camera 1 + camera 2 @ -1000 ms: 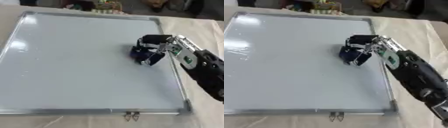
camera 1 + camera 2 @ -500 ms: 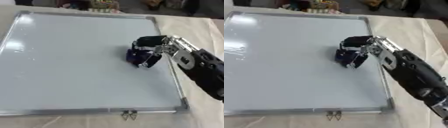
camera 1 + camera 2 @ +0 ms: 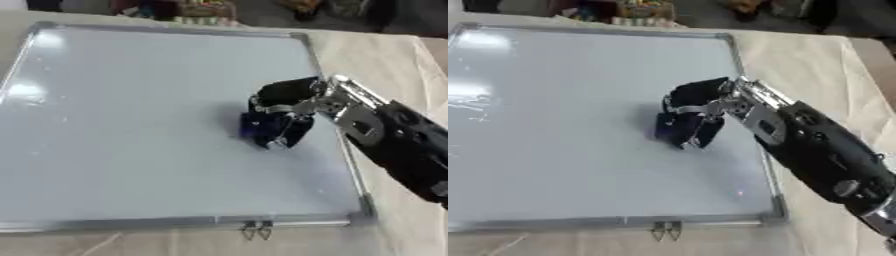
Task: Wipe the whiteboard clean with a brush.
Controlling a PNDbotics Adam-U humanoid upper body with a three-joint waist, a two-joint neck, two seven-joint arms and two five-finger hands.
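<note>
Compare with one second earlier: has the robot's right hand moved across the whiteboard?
Yes. The right hand with the brush has slid leftward, away from the whiteboard's right frame edge.

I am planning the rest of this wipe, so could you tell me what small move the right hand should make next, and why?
Probably a sweep leftward: the right hand holds the blue brush on the whiteboard near its right edge, with most of the surface lying to the left.

Whiteboard [image 3: 131, 125] lies flat on the table [image 3: 385, 55]. Right hand [image 3: 284, 107] on its right half, over the brush [image 3: 260, 127]. Metal clip [image 3: 255, 231] at the near edge.
</note>
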